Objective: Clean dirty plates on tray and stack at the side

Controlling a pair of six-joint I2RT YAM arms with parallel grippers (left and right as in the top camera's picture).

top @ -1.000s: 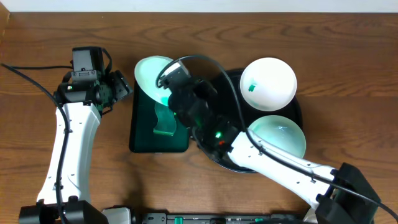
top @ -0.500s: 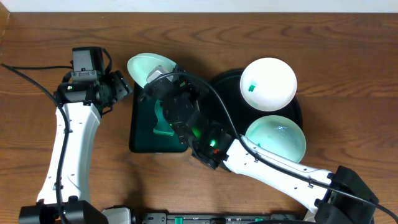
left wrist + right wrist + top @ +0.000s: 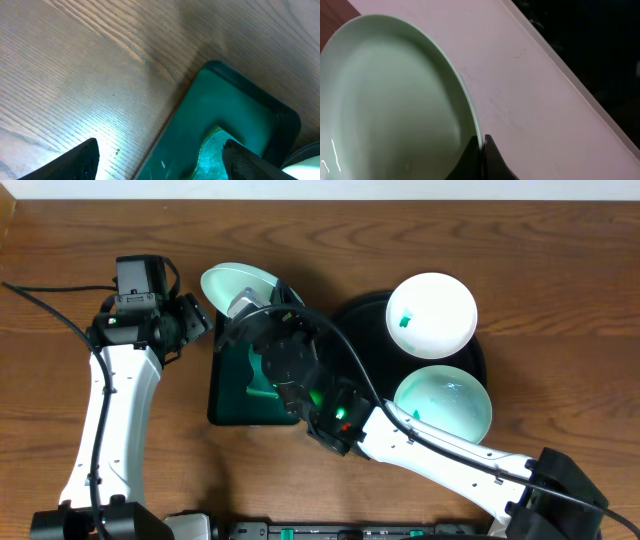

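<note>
The right fingers (image 3: 482, 152) are together, clamped on the rim of the tilted plate (image 3: 232, 283). In the right wrist view they pinch the edge of its pale green bowl at the bottom of the picture. From overhead this plate hangs at a slant over the far left corner of the green tray (image 3: 228, 395), clear of the black tray (image 3: 360, 315). Its lower edge is hidden behind the wrist that holds it.

The left fingers (image 3: 197, 320) stand wide apart and grip nothing. They hover over bare bench (image 3: 560, 260) just beside the left edge of the green tray, near the tilted plate but not touching it. In the left wrist view the two finger tips frame that tray's rounded corner and wood grain.

The black tray lies right of the bench's middle and carries the other two plates. The white plate (image 3: 432, 312) sits at its far right edge with a small green smudge (image 3: 403, 320) on its left side. The mint plate (image 3: 443, 402) sits at its near right edge, and the two rims lie close together.

The right arm (image 3: 420, 445) comes in from the near right corner of the bench. It crosses the near left part of the black tray and most of the green tray, so only a piece of the green sponge (image 3: 262, 388) shows beneath it. It also hides whether the two trays touch. A black cable (image 3: 350, 350) loops over the wrist above both trays.
</note>
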